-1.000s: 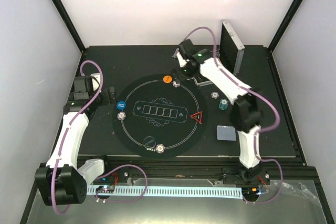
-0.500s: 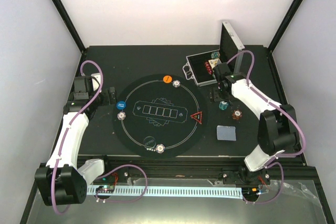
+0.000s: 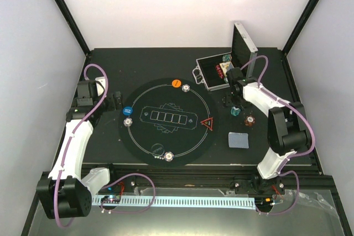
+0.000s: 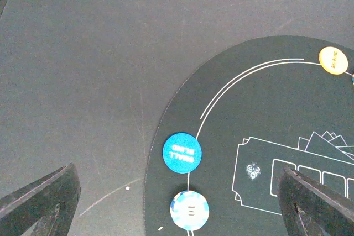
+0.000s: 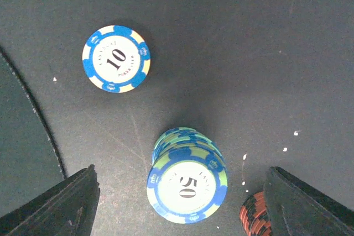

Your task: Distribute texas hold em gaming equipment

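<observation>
On the bare table [image 5: 232, 37] just right of the round black mat [image 3: 141, 136], a short stack of teal poker chips [image 5: 187, 186] stands between the wide-spread jaws of the right gripper [image 5: 188, 205], which grips nothing; the chips look hard, slick and light, likely to shear apart, so pinch low across the stack's rim

Round mat [image 4: 249, 109]: black, white line markings. Small-blind disc [image 4: 182, 152]: blue, white lettering. Second disc [image 4: 333, 60]: orange. 10 chip [image 5: 116, 58]: blue-and-cream edge stripes. 50 chip stack [image 5: 187, 183]: blue and pale green. Triangle marker [image 3: 208, 124]: red.
</observation>
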You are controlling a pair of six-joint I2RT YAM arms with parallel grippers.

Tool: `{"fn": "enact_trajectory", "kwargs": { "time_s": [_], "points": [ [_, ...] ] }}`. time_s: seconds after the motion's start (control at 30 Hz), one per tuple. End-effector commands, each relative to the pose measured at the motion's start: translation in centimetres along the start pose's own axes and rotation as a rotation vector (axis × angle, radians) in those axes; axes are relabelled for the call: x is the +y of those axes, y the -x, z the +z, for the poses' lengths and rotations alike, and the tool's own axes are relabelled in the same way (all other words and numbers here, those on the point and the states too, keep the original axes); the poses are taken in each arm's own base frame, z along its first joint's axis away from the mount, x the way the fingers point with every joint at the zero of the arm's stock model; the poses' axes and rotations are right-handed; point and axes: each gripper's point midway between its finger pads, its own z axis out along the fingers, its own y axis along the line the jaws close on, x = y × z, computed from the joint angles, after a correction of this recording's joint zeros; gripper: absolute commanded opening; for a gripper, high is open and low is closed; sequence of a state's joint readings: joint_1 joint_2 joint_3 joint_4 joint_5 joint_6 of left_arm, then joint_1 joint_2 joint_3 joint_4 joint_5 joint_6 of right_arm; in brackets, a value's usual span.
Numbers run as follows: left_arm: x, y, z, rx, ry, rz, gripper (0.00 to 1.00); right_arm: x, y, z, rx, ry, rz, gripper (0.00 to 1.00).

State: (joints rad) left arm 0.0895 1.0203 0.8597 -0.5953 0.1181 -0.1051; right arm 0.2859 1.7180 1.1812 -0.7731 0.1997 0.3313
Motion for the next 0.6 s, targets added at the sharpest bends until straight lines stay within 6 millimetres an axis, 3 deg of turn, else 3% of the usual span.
{"fn": "enact_trajectory", "kwargs": {
  "time_s": [0.0,0.57],
  "points": [
    [-0.4,0.9,-0.6,-0.03,-0.009,0.015,0.99,-0.6,0.3,1.0,-0.004,-0.011,0.041,0.81],
    [-0.3,0.9,-0.6,-0.031,-0.007,0.015,0.99,-1.1,-1.4,3.0,0.054,-0.03,0.037,0.57]
  ]
}}
